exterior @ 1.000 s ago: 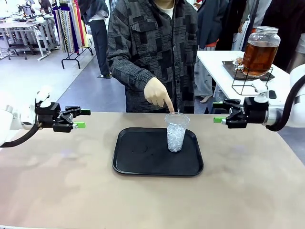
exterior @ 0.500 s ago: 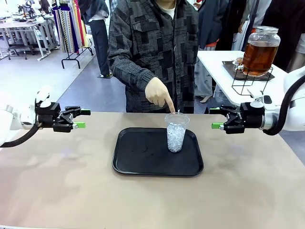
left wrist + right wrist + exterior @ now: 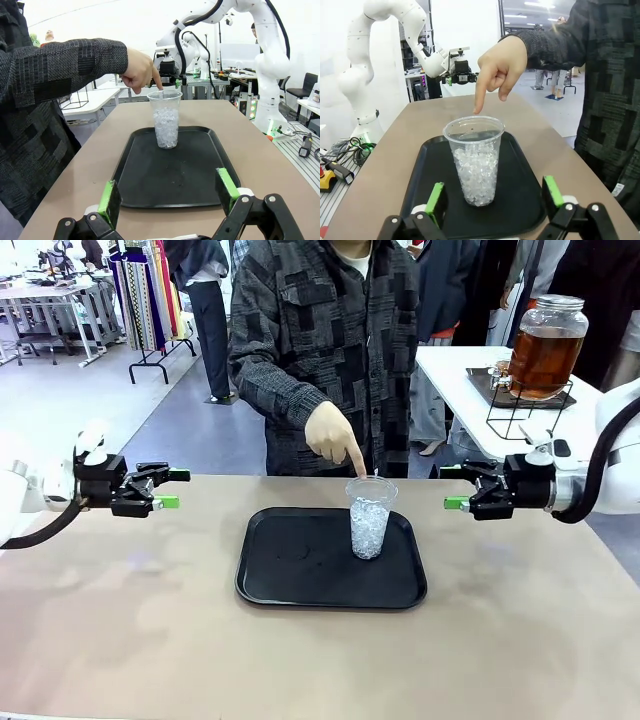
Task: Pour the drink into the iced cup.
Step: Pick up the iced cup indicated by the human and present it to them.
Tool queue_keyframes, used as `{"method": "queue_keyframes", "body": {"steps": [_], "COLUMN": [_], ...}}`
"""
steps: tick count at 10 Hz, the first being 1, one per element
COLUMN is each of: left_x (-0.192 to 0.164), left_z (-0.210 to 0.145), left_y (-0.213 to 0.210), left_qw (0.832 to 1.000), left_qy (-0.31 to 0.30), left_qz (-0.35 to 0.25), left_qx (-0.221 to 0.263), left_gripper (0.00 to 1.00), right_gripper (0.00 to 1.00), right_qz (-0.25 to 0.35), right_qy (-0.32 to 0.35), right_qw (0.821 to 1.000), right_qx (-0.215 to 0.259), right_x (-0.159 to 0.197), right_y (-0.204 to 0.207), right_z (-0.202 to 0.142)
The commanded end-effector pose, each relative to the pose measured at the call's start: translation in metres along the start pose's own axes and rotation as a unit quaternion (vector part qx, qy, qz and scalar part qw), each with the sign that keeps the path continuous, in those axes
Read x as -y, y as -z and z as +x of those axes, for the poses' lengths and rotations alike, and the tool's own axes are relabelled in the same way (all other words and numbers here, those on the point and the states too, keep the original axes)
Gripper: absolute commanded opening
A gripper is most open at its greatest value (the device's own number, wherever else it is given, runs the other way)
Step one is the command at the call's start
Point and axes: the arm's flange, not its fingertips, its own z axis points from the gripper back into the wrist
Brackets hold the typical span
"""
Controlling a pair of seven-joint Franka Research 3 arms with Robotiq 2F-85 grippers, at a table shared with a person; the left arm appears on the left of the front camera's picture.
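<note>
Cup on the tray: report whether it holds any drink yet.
No drink yet. The clear cup stands upright on the black tray, filled partway with ice only; no liquid shows inside.

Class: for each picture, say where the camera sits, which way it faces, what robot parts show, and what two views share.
Front view: robot's side of the table, facing the person; left gripper and right gripper show, open.
Left wrist view: on the left wrist, facing the iced cup; own fingers show.
Right wrist view: opposite side, facing the same cup; own fingers show.
Shared: cup, black tray, pointing hand.
</note>
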Motion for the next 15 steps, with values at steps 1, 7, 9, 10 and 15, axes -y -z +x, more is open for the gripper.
{"method": "queue_keyframes", "body": {"steps": [1, 7, 9, 10, 15], "left_x": [0.0, 0.0, 0.0, 0.0, 0.0], "left_z": [0.002, 0.002, 0.002, 0.002, 0.002], "left_y": [0.0, 0.0, 0.0, 0.0, 0.0], "left_qw": [1.0, 1.0, 1.0, 1.0, 1.0], "left_qy": [-0.004, -0.004, -0.004, -0.004, -0.004], "left_qz": [0.0, 0.0, 0.0, 0.0, 0.0], "left_qx": [-0.001, -0.001, -0.001, -0.001, -0.001], "left_gripper": [1.0, 1.0, 1.0, 1.0, 1.0], "right_gripper": [1.0, 1.0, 1.0, 1.0, 1.0], "right_qz": [0.003, 0.029, 0.038, 0.042, 0.066], "right_qy": [0.0, 0.015, 0.019, 0.021, 0.033], "right_qw": [1.0, 0.999, 0.999, 0.999, 0.997], "right_qx": [0.005, 0.009, 0.005, 0.008, 0.001], "right_x": [0.001, 0.003, 0.008, 0.009, 0.006], "right_y": [0.015, 0.061, 0.076, 0.082, 0.102], "right_z": [-0.003, -0.03, -0.035, -0.036, -0.04]}}
